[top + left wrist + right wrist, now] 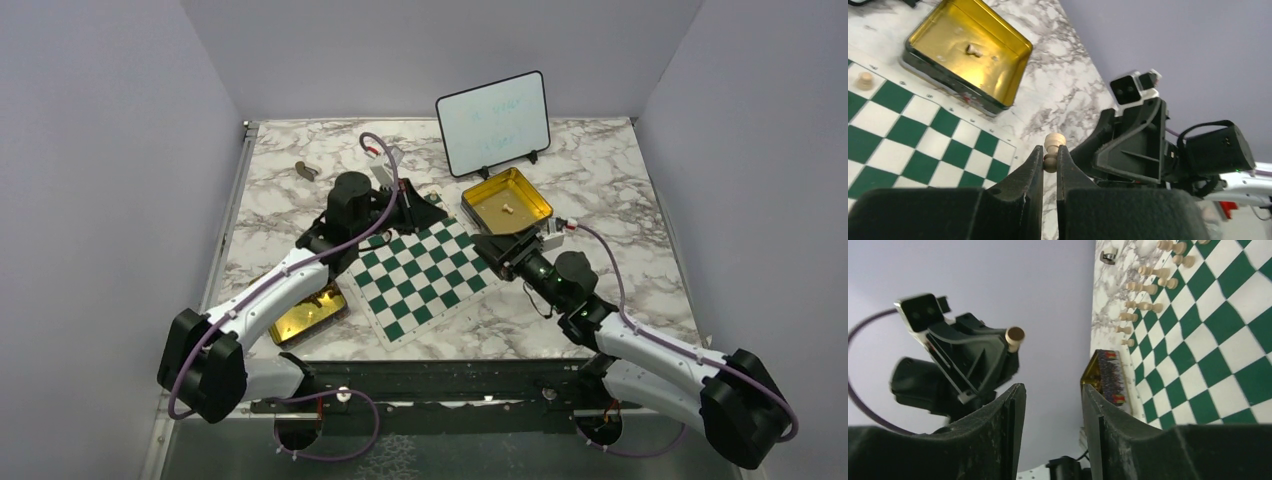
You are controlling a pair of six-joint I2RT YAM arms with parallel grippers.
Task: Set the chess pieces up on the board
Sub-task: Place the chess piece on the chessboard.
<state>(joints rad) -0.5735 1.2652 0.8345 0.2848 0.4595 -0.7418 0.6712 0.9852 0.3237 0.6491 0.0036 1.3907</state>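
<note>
— Where is the pale pawn (1054, 141)?
— Clamped between the left gripper's (1049, 159) fingers (1034, 172), base poking past the tips, lifted at the board's (430, 285) twelve o'clock edge.
— And the right gripper (1053, 392)?
— Fingers (1009, 415) apart, nothing between them.
— Containers?
— The gold tin (1015, 75) at the board's one o'clock holds one pale piece (973, 49). A second tin (320, 312) lies at eight o'clock, half under the left arm (270, 295); its contents I cannot tell.

white arms (265, 300), black fingers (1023, 180), purple cables (610, 262).
</note>
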